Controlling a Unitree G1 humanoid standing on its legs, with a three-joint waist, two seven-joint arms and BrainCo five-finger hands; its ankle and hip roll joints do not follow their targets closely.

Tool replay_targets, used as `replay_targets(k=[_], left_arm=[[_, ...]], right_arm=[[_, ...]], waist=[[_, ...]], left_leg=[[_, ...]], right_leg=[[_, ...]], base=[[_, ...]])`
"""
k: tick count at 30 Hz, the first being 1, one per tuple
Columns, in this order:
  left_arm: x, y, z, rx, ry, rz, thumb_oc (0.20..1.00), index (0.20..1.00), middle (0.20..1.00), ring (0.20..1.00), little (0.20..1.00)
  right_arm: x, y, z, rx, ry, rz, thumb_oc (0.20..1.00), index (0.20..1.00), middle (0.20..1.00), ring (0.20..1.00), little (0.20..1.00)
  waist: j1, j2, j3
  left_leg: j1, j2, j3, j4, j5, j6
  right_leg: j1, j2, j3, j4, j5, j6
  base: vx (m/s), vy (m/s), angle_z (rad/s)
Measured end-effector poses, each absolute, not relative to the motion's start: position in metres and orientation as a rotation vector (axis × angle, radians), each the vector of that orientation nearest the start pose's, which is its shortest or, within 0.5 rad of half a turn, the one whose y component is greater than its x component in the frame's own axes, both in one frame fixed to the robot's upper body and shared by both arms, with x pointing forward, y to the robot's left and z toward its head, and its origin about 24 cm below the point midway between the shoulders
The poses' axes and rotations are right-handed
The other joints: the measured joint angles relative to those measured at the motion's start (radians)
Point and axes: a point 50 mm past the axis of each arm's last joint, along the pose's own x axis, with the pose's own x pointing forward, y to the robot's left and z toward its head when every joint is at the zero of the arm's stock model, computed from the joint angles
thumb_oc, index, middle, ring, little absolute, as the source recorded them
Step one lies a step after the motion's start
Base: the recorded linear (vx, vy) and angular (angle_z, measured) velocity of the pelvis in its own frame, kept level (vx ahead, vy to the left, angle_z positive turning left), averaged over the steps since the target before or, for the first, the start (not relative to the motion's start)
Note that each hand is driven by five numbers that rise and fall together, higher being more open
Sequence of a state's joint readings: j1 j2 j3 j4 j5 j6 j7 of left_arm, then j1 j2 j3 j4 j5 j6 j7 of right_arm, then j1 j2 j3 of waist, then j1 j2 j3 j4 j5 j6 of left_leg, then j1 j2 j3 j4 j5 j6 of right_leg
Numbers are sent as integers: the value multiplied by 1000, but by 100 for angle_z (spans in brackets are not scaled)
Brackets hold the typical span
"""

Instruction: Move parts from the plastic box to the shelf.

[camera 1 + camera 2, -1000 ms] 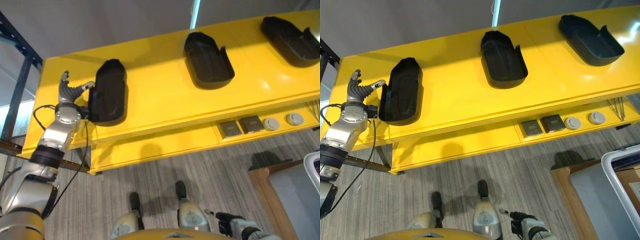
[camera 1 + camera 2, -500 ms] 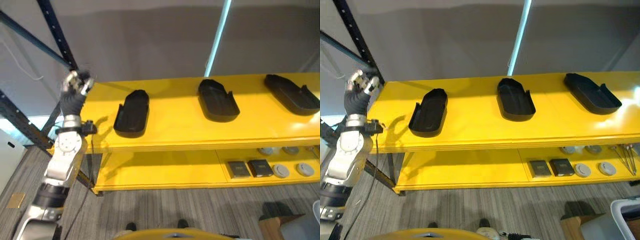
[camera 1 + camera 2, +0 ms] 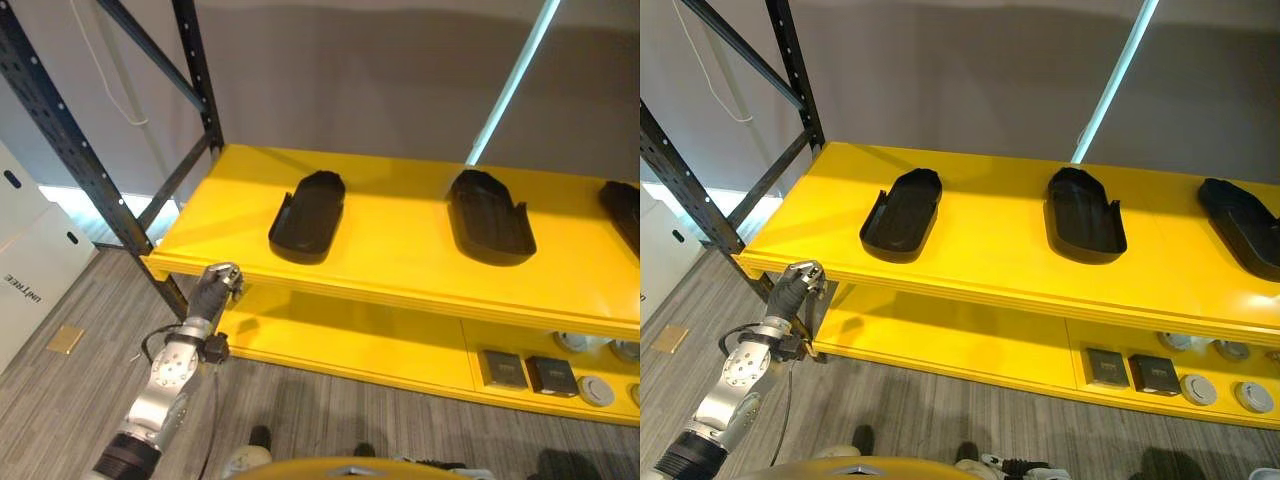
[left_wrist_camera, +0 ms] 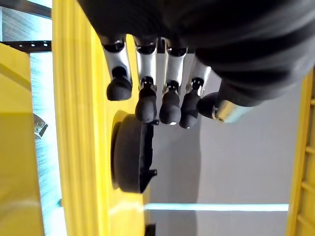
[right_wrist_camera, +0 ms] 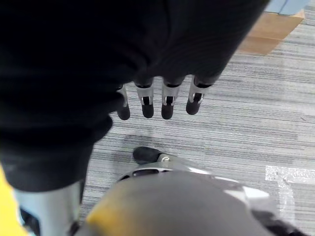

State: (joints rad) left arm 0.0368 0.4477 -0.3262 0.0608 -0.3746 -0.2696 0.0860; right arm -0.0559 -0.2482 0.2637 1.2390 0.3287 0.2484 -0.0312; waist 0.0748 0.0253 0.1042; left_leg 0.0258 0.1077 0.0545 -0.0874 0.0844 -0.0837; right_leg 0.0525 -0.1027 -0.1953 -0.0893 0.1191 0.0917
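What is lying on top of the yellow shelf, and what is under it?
On the top board of the yellow shelf lie three black parts, apart. On the lower board: dark square and grey round pieces; the board above covers some of them.

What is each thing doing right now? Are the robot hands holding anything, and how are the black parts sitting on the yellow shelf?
Left robot hand: closed, empty, below the shelf's front corner.
Right robot hand: open, empty, fingers hanging over the floor.
Left black part: lying flat on the top shelf, hollow side up.
Middle black part: lying flat, hollow side up.
Right black part: lying on the shelf, partly cut off.
Yellow shelf: holds three parts, spaced apart.
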Motion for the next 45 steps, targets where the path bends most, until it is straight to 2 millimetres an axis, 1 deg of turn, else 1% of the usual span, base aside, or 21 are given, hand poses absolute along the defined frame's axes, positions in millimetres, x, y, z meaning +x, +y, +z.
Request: replay_targets(k=[2, 4, 7, 10, 12, 15, 17, 20, 21, 23, 26, 28, 34, 36, 41, 44, 45], left_arm=[[235, 171, 36, 48, -59, -197, 200, 200, 200, 200, 200], [237, 171, 38, 52, -68, -199, 200, 200, 200, 200, 200], [239, 172, 40, 61, -80, -202, 200, 200, 200, 200, 200], [248, 173, 44, 73, -97, -199, 200, 200, 200, 200, 200], [256, 172, 51, 78, -122, -195, 200, 200, 200, 200, 200], [267, 173, 55, 85, -137, -171, 200, 200, 200, 200, 200], [273, 172, 57, 81, -145, -152, 200, 200, 200, 200, 200], [275, 171, 60, 71, -166, -139, 200, 200, 200, 200, 200], [280, 169, 68, 72, -195, -131, 200, 200, 200, 200, 200], [286, 169, 75, 74, -219, -116, 200, 200, 200, 200, 200], [295, 169, 83, 81, -246, -98, 200, 200, 200, 200, 200], [301, 169, 90, 83, -271, -81, 200, 200, 200, 200, 200], [309, 169, 102, 85, -321, -41, 200, 200, 200, 200, 200], [309, 170, 102, 84, -323, -34, 200, 200, 200, 200, 200], [308, 172, 99, 87, -308, -26, 200, 200, 200, 200, 200], [303, 176, 92, 80, -288, -10, 200, 200, 200, 200, 200], [298, 181, 86, 65, -273, 11, 200, 200, 200, 200, 200]], right_arm=[[82, -230, -165, -102, 1441, -172, 1000, 1000, 1000, 1000, 1000], [83, -232, -164, -90, 1435, -186, 1000, 1000, 1000, 1000, 1000], [82, -234, -164, -71, 1426, -201, 1000, 1000, 1000, 1000, 1000], [81, -242, -162, -65, 1414, -226, 1000, 1000, 1000, 1000, 1000], [81, -247, -161, -74, 1408, -236, 1000, 1000, 1000, 1000, 1000], [82, -249, -160, -86, 1398, -232, 1000, 1000, 1000, 1000, 1000], [82, -249, -160, -105, 1396, -220, 1000, 1000, 1000, 1000, 1000], [82, -251, -159, -139, 1396, -199, 1000, 1000, 1000, 1000, 1000], [85, -253, -158, -149, 1382, -196, 1000, 1000, 1000, 1000, 1000], [89, -254, -157, -175, 1366, -180, 1000, 1000, 1000, 1000, 1000], [93, -255, -155, -200, 1357, -161, 1000, 1000, 1000, 1000, 1000], [97, -256, -154, -206, 1350, -146, 1000, 1000, 1000, 1000, 1000], [103, -256, -153, -203, 1336, -141, 1000, 1000, 1000, 1000, 1000], [102, -256, -153, -203, 1338, -139, 1000, 1000, 1000, 1000, 1000], [101, -256, -153, -203, 1336, -134, 1000, 1000, 1000, 1000, 1000], [101, -255, -154, -189, 1345, -134, 1000, 1000, 1000, 1000, 1000], [100, -254, -154, -184, 1347, -135, 1000, 1000, 1000, 1000, 1000]], waist=[[-23, 11, 9], [-26, 16, 12], [-54, 20, 16], [-78, 33, 21], [-90, 39, 34], [-124, 41, 45], [-147, 43, 64], [-157, 45, 81], [-162, 48, 104], [-163, 49, 124], [-171, 51, 126], [-180, 51, 146], [-198, 52, 178], [-207, 52, 178], [-210, 51, 179], [-206, 51, 178], [-201, 52, 173]], left_leg=[[-9, 1, 6, 0, 7, -1], [-8, 5, 27, 0, 7, -2], [-9, 5, 29, 0, 8, -2], [-26, 5, 42, 0, 10, -2], [-29, 5, 54, 0, 18, 1], [-35, 5, 64, 0, 18, 1], [-28, 5, 77, 0, 19, 5], [-29, 5, 93, 0, 17, 2], [-29, 5, 98, 0, 17, 2], [-29, 5, 109, 0, 12, 4], [-46, 6, 115, 0, 13, 4], [-46, 5, 120, 0, 13, 5], [-44, 5, 138, 0, 12, 4], [-43, 6, 138, 0, 12, 4], [-11, 7, 140, 0, 7, -3], [23, 9, 139, 0, 1, -4], [40, 13, 135, 0, -3, -7]], right_leg=[[-14, 0, 4, 0, 0, 0], [-19, 1, 20, 0, 1, 0], [-24, 2, 25, 0, 1, 0], [-57, 5, 50, 0, 3, 2], [-64, 6, 63, 0, 11, 3], [-76, 6, 78, 0, 11, 4], [-77, 8, 87, 0, 11, 7], [-91, 9, 105, 0, 16, 13], [-93, 10, 112, 0, 17, 14], [-98, 13, 126, 0, 19, 15], [-121, 13, 131, 0, 23, 14], [-123, 16, 135, 0, 26, 16], [-134, 17, 155, 0, 29, 14], [-132, 18, 155, 0, 30, 14], [-100, 19, 153, 0, 25, 16], [-64, 16, 143, 0, 22, 10], [-42, 16, 132, 0, 16, 7]], base=[[39, 7, -14], [52, -5, -24], [32, 7, -10], [6, 8, -17], [16, -11, -20], [50, -12, -15], [15, 0, -17], [-20, 4, -20], [-17, 1, -9], [-10, 2, -15], [3, 1, -8], [-2, 5, -6], [9, 6, -10], [43, -4, 0], [15, -3, 0], [-18, -17, 3], [-35, -36, 11]])
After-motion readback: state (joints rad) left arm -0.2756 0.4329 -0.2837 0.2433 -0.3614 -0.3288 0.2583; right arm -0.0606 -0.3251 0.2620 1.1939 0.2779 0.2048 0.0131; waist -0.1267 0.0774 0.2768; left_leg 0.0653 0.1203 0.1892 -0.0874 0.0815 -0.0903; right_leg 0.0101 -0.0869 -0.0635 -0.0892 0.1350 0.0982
